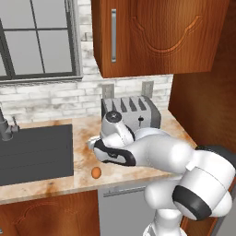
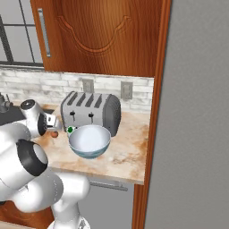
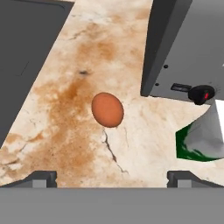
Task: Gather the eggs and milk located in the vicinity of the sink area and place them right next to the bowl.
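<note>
The two-finger gripper [image 3: 112, 178], fingers spread wide, hovers over an orange-brown oval egg [image 3: 107, 109] on the speckled stone worktop [image 3: 65, 131], apparently lining up a grasp.

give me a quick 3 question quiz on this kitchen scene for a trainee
1. True or false: an egg lies on the counter between the sink and the toaster.
2. What stands right beside the toaster in the hand view? A) milk carton B) a kettle C) a plate
3. Fill in: the bowl sits in front of the ____.

Key: 1 true; 2 A; 3 toaster.
</note>
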Available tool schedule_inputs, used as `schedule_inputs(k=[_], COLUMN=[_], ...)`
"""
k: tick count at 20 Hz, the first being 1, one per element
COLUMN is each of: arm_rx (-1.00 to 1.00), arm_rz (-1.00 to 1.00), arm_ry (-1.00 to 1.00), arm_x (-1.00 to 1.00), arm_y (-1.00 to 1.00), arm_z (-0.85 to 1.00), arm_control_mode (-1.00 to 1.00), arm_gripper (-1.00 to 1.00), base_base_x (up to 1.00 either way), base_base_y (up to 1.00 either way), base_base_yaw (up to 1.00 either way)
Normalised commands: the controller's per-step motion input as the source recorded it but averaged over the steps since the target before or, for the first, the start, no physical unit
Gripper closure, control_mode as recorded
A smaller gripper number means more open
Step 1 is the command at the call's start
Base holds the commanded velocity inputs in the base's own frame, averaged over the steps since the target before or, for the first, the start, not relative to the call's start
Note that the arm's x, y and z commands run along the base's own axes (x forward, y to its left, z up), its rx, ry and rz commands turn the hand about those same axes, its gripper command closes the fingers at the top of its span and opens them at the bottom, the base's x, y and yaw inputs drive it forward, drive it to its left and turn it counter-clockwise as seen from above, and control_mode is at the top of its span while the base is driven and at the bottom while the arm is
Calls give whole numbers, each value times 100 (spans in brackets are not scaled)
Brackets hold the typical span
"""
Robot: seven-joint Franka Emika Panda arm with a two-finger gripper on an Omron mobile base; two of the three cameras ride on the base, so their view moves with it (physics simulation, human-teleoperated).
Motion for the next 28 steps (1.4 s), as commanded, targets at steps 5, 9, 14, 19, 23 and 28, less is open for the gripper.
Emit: schedule_inputs(k=[5, 9, 14, 19, 23, 28], arm_rx=[0, 0, 2, 4, 7, 7], arm_rz=[-1, -7, -12, -12, -12, -11], arm_ry=[1, 0, 0, 1, 4, 5], arm_x=[14, 16, 9, 10, 12, 12], arm_y=[0, 0, 6, 10, 0, 0], arm_z=[-24, -16, -3, 0, 0, -8], arm_control_mode=[-100, -100, -100, -100, -100, -100], arm_gripper=[-100, -100, -100, -100, -100, -100], base_base_x=[0, 0, 0, 0, 0, 0], base_base_y=[0, 0, 0, 0, 0, 0], base_base_yaw=[0, 0, 0, 0, 0, 0])
